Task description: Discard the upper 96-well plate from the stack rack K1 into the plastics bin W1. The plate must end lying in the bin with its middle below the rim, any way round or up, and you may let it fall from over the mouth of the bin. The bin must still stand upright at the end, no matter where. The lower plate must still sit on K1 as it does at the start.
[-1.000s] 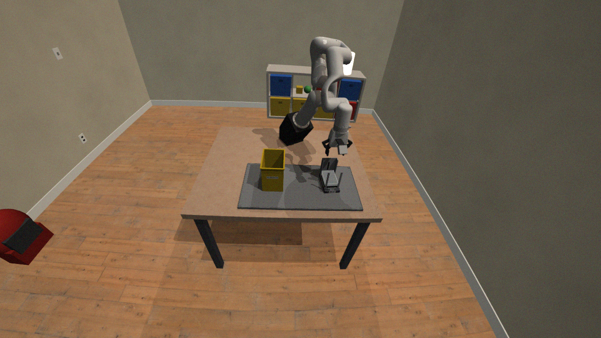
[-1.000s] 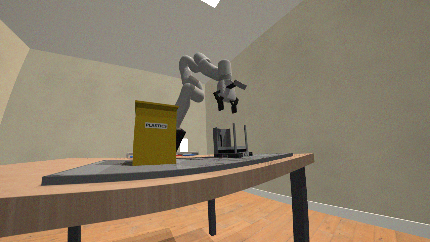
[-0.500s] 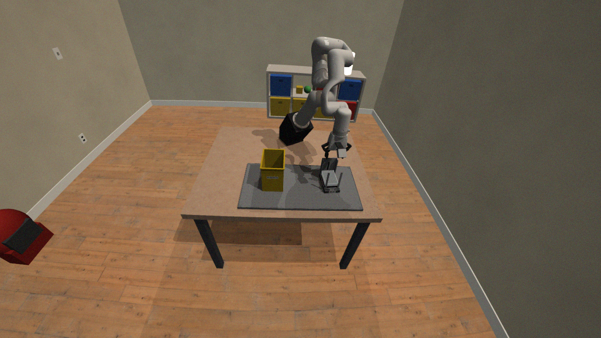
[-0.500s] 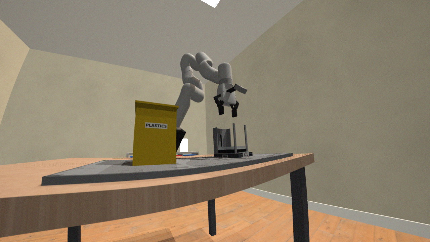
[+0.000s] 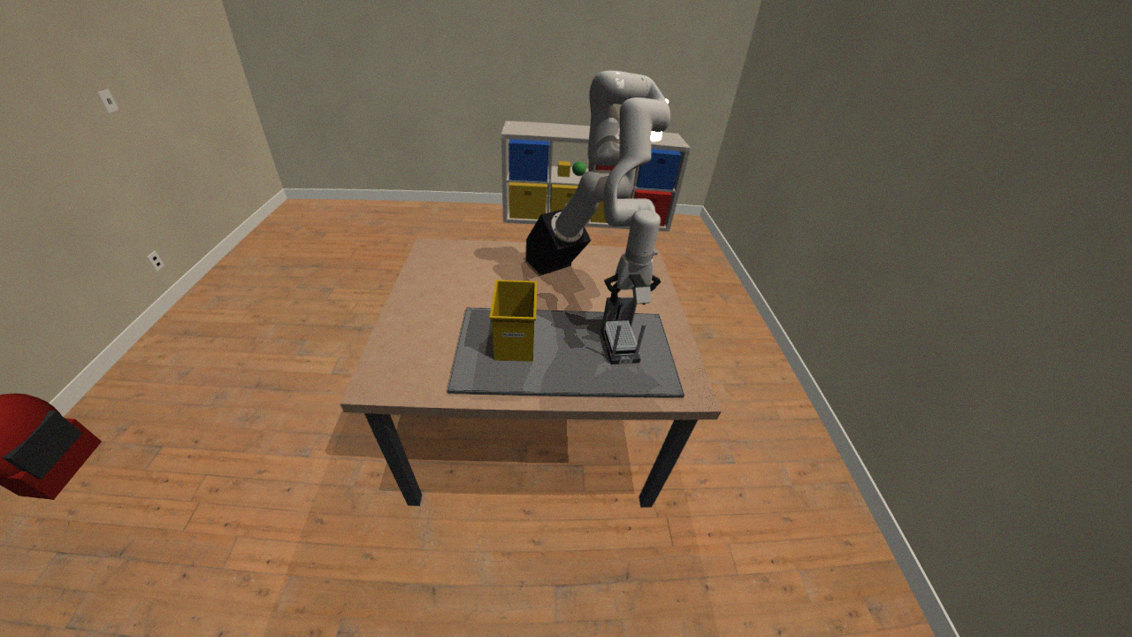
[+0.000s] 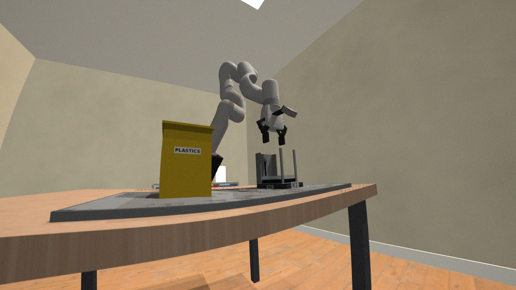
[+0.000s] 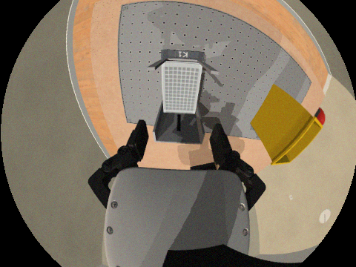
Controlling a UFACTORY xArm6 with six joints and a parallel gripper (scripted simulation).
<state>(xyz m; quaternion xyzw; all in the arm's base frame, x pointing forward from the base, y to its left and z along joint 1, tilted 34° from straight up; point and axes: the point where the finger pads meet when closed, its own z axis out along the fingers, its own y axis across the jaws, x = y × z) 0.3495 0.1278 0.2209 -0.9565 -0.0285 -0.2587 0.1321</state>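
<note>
The stack rack K1 (image 5: 622, 339) is a dark frame with upright posts on the right part of the grey mat; it also shows in the exterior view (image 6: 277, 169) and the wrist view (image 7: 181, 89). The upper 96-well plate (image 7: 181, 87) is a white gridded plate lying on top of the stack in the rack (image 5: 621, 337). The lower plate is hidden under it. The yellow plastics bin W1 (image 5: 513, 318) (image 6: 185, 165) stands upright on the left part of the mat, labelled PLASTICS. My gripper (image 6: 273, 137) is open and empty, above the back of the rack (image 7: 179, 142).
The grey mat (image 5: 565, 355) lies on a wooden table. The arm's black base (image 5: 554, 243) stands at the table's back. A shelf with coloured boxes (image 5: 593, 174) stands against the far wall. A red object (image 5: 39, 455) lies on the floor at left.
</note>
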